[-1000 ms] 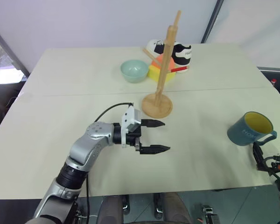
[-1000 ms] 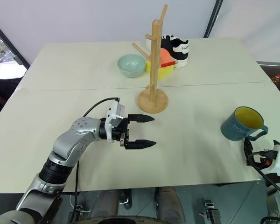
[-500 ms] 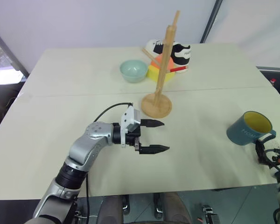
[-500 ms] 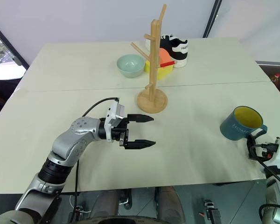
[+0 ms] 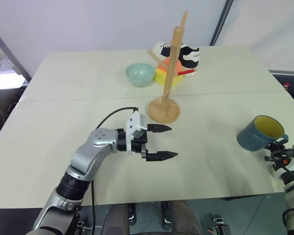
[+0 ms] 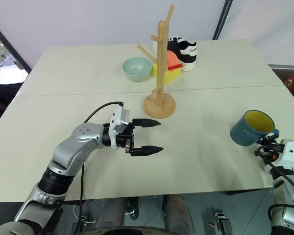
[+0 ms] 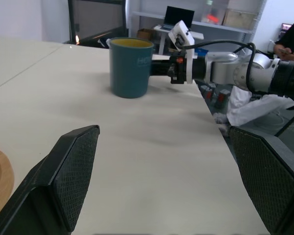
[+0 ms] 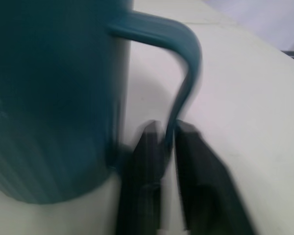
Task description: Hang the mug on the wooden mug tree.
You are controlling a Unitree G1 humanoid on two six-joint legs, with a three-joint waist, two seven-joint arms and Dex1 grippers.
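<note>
Pale cream table (image 5: 63, 147) runs wide under a white wall, a faint seam crossing it from side to side. Near the robot's right edge stands the mug (image 5: 259, 133), upright on its base, yellow mouth facing up, its loop handle turned toward the near right corner. The right gripper (image 8: 167, 134) is clamped on that handle — the right wrist view shows the two black fingers pinching the thin lower part of the loop between them, something the head views leave too small to read. From the left wrist view the mug appears side-on with its pale lettering and the right arm reaching level to the handle from behind it, with monitors and shelves of the room beyond the table edge.

Well apart from the mug, toward the middle of the table, the wooden mug tree (image 5: 169, 73) stands vertical on its round base, thin pegs angling upward near the top. Behind it sit a pale green bowl (image 5: 140, 74), a yellow and orange block (image 6: 169, 67) and a black-and-white shoe (image 6: 183, 51).

The left gripper (image 5: 160, 142) hovers level just near of the tree's base, pointing toward the mug, fingers spread wide — nothing between them.
</note>
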